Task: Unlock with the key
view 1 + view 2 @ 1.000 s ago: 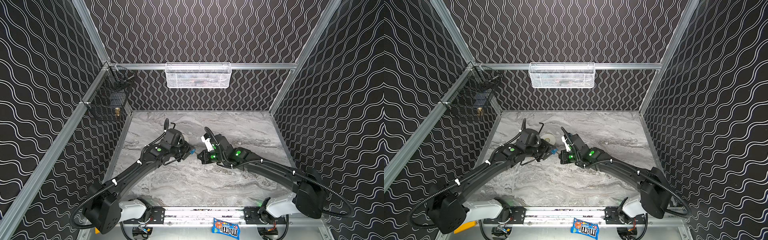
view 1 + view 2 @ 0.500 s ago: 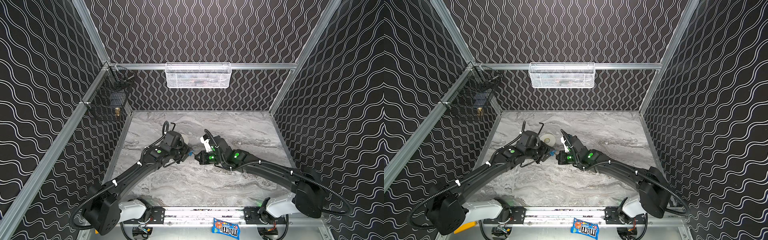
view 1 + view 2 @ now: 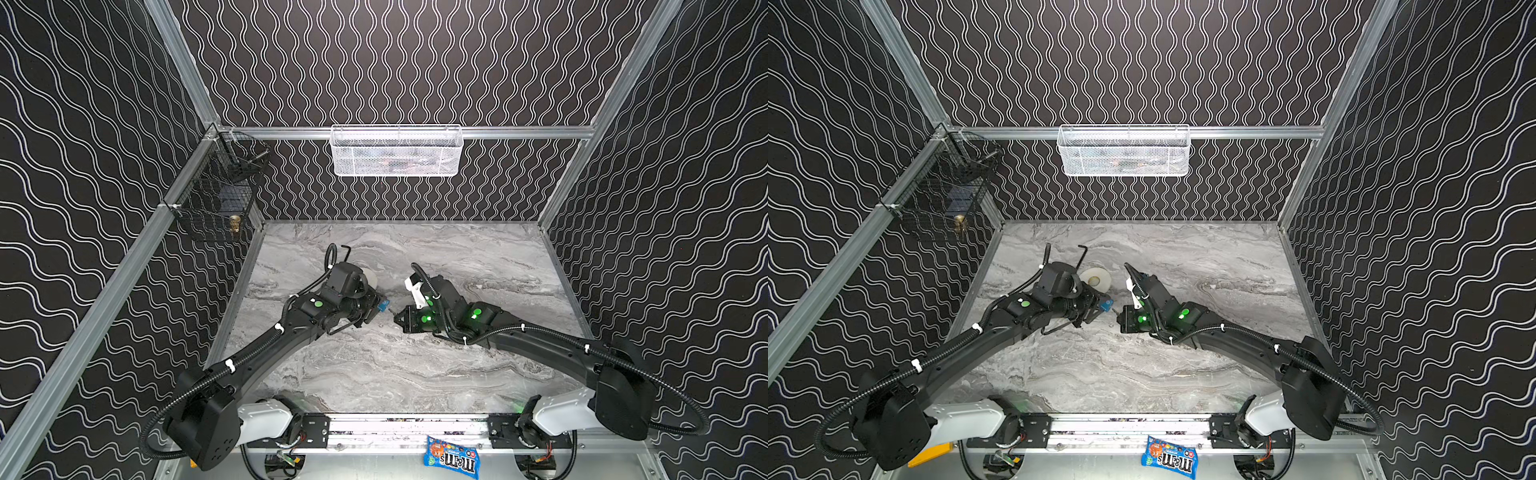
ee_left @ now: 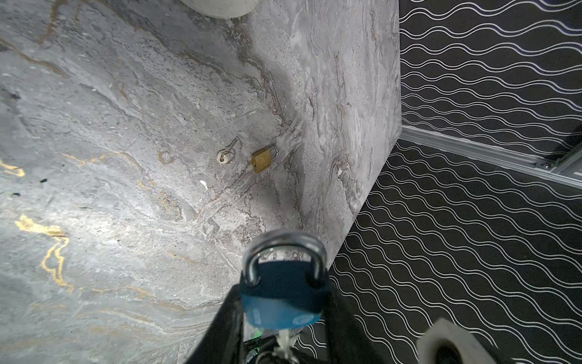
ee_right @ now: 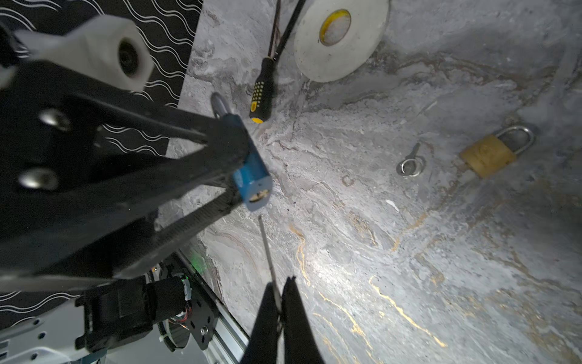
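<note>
My left gripper (image 3: 376, 311) (image 4: 283, 302) is shut on a blue padlock (image 3: 383, 306) (image 3: 1106, 305) (image 4: 283, 299) above the middle of the marble table, its steel shackle (image 4: 283, 252) pointing away from the right arm. Facing it, my right gripper (image 3: 397, 319) (image 5: 278, 290) is shut on the key (image 5: 267, 249), a thin silver blade seen edge-on. The blade points at the keyhole end of the blue padlock (image 5: 252, 176), its tip a short gap from it. In the left wrist view the key (image 4: 285, 342) shows just beneath the lock body.
A brass padlock (image 5: 489, 154) (image 4: 262, 160) and a loose key (image 5: 411, 164) lie on the table (image 3: 415, 365). A tape roll (image 3: 1096, 280) and a screwdriver (image 5: 261, 94) lie behind the left gripper. Wire baskets hang on the back wall (image 3: 395, 151) and left wall (image 3: 216, 195). A candy bag (image 3: 451, 461) lies at the front rail.
Both grippers have drifted slightly toward the table's front and stay close together. Each keeps its grip.
</note>
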Controlling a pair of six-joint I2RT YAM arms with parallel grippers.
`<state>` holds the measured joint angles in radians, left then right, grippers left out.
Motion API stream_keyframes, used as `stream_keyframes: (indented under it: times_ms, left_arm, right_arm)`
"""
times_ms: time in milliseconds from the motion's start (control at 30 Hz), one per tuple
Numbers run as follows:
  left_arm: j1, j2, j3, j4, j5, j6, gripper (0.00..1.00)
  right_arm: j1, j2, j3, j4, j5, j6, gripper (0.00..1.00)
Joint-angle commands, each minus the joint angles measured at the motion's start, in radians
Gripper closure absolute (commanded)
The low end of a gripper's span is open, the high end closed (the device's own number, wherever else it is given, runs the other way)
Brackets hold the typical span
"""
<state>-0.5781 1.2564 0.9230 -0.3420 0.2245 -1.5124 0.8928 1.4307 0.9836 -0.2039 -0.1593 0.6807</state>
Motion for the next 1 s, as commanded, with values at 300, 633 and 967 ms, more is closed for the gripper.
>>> stream_keyframes:
  times_ms: [300,633,967]
  left_arm:
    - [0.001,-0.001,0.006,0.050,0.023,-0.011,0.97]
    - [0.001,-0.001,0.006,0.054,0.025,-0.006,0.97]
    - [0.000,0.004,0.010,0.045,0.033,0.004,0.97]
  right_arm:
    - [0.001,0.016,0.007,0.055,0.017,0.015,1.00]
    - [0.000,0.027,0.006,0.085,0.026,0.022,1.00]
    - [-0.002,0.017,0.031,0.098,0.022,0.016,1.00]
